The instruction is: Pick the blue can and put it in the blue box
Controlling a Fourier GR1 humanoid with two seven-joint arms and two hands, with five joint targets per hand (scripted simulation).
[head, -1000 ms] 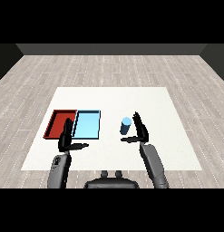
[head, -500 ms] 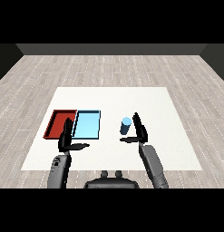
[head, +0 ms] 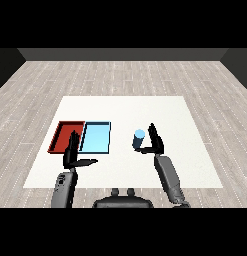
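Right hand [head: 156, 142] now nearer upright blue can [head: 139, 139], fingers straight; light blue tray [head: 96, 137] left

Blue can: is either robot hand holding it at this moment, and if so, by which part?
Nothing is held. The blue can stands upright on the table; the right robot hand is open beside it, fingers straight, not curled round it. The left robot hand is open too.

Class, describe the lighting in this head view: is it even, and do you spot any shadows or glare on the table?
Head view: light is even and flat; the white table shows no glare; no clear shadow under the blue can or beside the right hand; the floor stays evenly light up to the dark far wall.
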